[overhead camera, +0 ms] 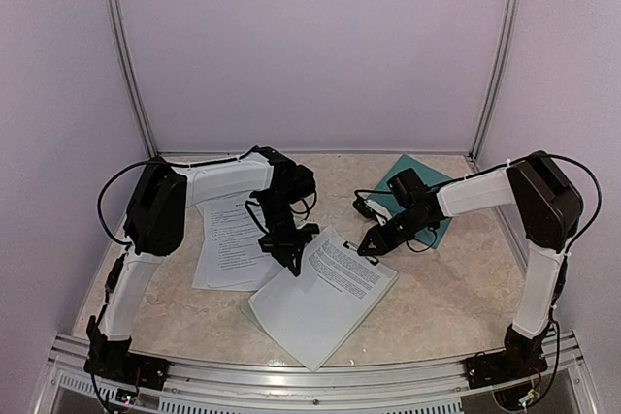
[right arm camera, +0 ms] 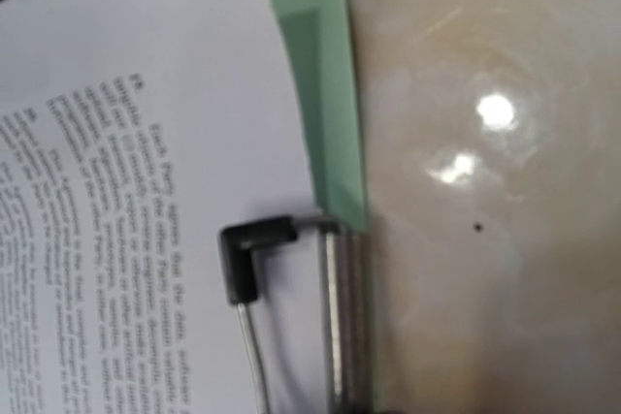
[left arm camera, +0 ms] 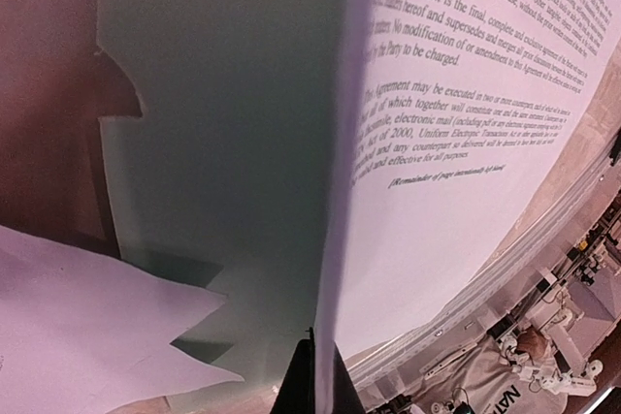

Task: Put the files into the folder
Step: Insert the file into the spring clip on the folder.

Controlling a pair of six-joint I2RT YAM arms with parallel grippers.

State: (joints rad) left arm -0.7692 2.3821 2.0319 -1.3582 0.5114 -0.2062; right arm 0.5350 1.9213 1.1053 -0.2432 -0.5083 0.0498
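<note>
Two paper lots are lying on the tabletop [overhead camera: 456, 288]: a stack [overhead camera: 225, 244] at 9 o'clock of centre, and one sheet [overhead camera: 325, 293] at 6 o'clock resting on a mint clipboard [right arm camera: 325, 94]. Left end effector [overhead camera: 293, 261] is clenched on that sheet's 11 o'clock edge, holding it raised off the clipboard. Right end effector [overhead camera: 370, 246] is at the silver clip at the sheet's 2 o'clock corner; cannot tell whether clenched or released. Folder [overhead camera: 412, 174] is lying flat at 1 o'clock, partly under the right arm.
</note>
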